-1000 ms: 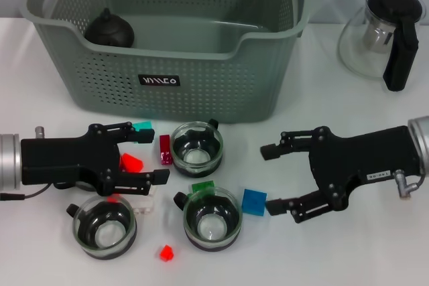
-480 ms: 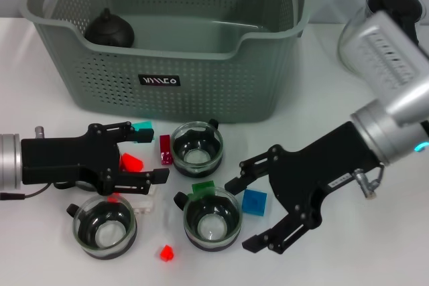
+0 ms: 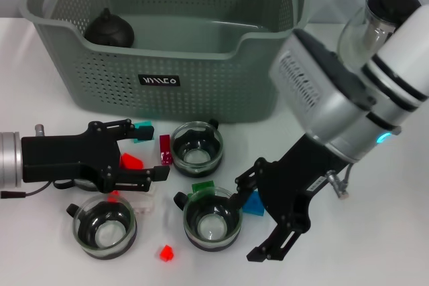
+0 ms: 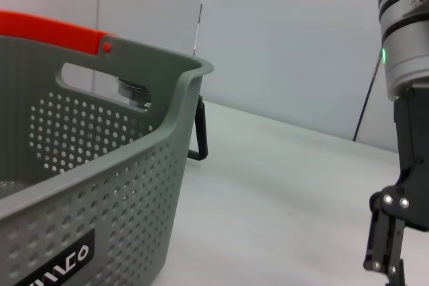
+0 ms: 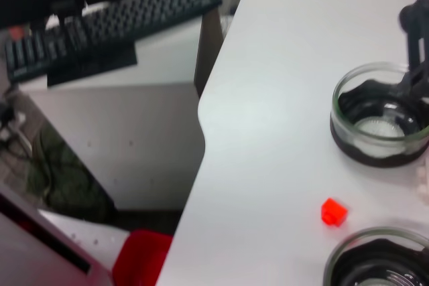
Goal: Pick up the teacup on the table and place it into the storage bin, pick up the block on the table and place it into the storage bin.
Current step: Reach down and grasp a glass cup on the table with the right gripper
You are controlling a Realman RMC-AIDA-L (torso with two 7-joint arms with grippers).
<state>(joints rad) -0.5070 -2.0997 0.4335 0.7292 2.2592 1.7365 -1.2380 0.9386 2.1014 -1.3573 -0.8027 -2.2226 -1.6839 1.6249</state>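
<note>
Four glass teacups stand in front of the storage bin (image 3: 167, 65): one nearest the bin (image 3: 196, 149), one at the front middle (image 3: 212, 219), one at the front left (image 3: 105, 227), one mostly hidden under my left gripper. Small blocks lie among them: red (image 3: 131, 162), teal (image 3: 142, 127), dark red (image 3: 165, 147), green (image 3: 202, 187), blue (image 3: 253, 202) and a small red one (image 3: 166, 253). My left gripper (image 3: 157, 154) is open, with the red block on the table below it. My right gripper (image 3: 249, 219) is open just right of the front middle teacup, over the blue block. The right wrist view shows a teacup (image 5: 381, 115) and the small red block (image 5: 333, 211).
A black round object (image 3: 108, 29) lies inside the bin. A glass pot (image 3: 385, 28) with a black handle stands at the back right. The right wrist view shows the table's edge (image 5: 201, 118) and a keyboard (image 5: 120, 25) beyond it.
My right arm has swung in from the right and turned, bringing its open gripper down beside the front middle teacup. The left arm has not moved.
</note>
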